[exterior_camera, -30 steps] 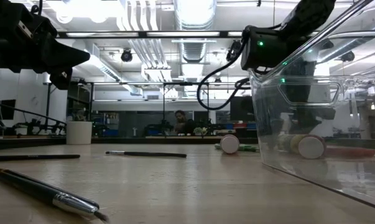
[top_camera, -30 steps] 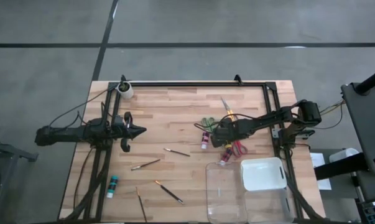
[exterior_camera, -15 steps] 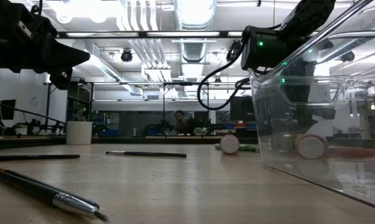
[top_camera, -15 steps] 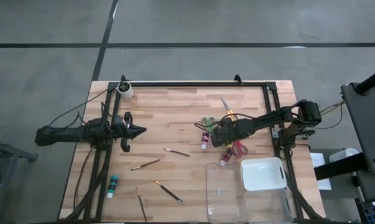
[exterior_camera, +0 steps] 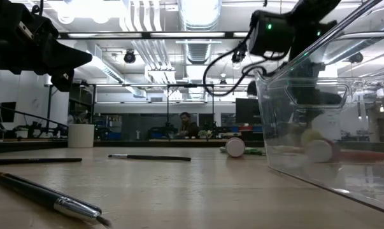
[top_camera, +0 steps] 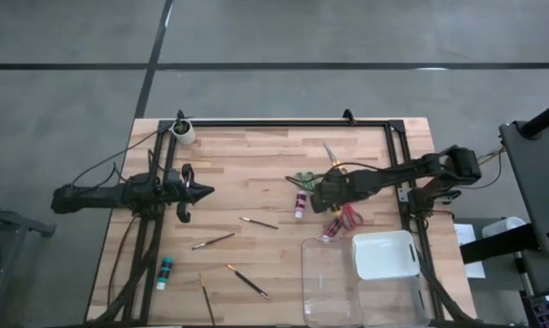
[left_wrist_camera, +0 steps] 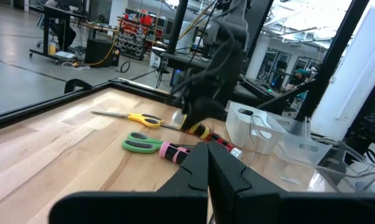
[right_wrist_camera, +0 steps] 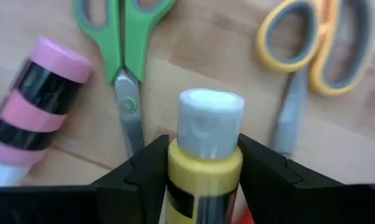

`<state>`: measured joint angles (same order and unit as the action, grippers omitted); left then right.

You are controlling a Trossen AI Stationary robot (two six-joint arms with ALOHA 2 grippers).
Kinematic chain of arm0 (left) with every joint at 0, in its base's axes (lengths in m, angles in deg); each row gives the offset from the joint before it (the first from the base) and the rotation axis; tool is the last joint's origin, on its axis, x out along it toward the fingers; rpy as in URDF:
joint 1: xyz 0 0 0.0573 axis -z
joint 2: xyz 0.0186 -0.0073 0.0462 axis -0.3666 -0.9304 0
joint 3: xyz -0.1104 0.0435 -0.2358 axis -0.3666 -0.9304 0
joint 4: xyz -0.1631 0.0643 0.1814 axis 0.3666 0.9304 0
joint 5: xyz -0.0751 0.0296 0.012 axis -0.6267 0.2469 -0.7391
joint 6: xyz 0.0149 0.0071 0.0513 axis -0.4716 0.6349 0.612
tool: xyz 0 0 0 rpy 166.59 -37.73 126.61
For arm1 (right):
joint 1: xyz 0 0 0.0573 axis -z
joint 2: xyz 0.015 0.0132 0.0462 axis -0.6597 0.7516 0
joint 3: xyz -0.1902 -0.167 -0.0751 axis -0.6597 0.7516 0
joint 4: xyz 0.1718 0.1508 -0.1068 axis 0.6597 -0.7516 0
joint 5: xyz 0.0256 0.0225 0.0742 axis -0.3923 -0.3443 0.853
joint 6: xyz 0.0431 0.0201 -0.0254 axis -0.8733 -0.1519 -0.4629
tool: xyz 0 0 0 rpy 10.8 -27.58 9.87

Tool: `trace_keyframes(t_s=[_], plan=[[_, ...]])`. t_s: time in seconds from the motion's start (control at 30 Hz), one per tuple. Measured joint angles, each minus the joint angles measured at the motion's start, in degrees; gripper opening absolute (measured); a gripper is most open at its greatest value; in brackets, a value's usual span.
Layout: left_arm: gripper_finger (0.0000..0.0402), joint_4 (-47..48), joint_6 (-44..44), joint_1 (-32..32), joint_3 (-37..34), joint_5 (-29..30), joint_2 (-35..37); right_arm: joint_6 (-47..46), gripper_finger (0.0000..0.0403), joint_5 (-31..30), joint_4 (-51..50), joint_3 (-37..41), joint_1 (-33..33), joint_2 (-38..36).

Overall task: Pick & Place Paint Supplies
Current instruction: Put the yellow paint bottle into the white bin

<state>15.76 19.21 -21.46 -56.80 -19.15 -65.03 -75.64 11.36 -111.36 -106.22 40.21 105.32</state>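
My right gripper (top_camera: 321, 194) is at the table's middle right, shut on a yellow paint bottle (right_wrist_camera: 204, 155) with a pale cap. Under it lie a pink bottle (top_camera: 299, 204), green scissors (top_camera: 303, 179), yellow scissors (top_camera: 333, 160), red scissors (top_camera: 348, 217) and a red bottle (top_camera: 330, 230), all flat on the wood. A teal bottle (top_camera: 165, 271) and several thin brushes (top_camera: 259, 222) lie toward the near left. My left gripper (top_camera: 204, 191) hovers shut at the left, touching nothing. My right gripper pinches the yellow bottle's body just below the cap (right_wrist_camera: 176, 163) between its two fingers (right_wrist_camera: 140, 173). The capped end sticks out from between the fingertips. The fingers slant steeply down from the table's right side and cross the bottle. The bottle is lifted off the wood.
A clear plastic tray (top_camera: 333, 282) with a white part (top_camera: 383, 253) stands at the near right, close to my right gripper. A small white cup (top_camera: 183, 130) stands at the far left corner. A black frame (top_camera: 283, 122) runs along the far edge. Bare wood lies between the arms.
My right gripper has risen a little from the table with the yellow bottle, which was lying on the wood and now hangs clear of it. The scissors and the pink bottle have stayed where they were.
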Motion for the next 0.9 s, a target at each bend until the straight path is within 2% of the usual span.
trace_keyframes(t_s=[0.2,0.4,0.6,0.9], plan=[[0.0,0.0,0.0,0.0,0.0,0.0,0.0,1.6,0.0169,-0.2,-7.6,-2.1,-1.4,-8.2],[0.0,0.0,0.0,0.0,0.0,0.0,0.0,1.3,0.017,-0.9,-10.2,-2.3,-2.6,-15.0],[0.0,0.0,0.0,0.0,0.0,0.0,0.0,0.6,0.017,-2.0,-12.2,-2.3,-2.8,-16.3],[0.0,0.0,0.0,0.0,0.0,0.0,0.0,0.5,0.017,-2.0,-12.7,-2.3,-2.8,-14.0]])
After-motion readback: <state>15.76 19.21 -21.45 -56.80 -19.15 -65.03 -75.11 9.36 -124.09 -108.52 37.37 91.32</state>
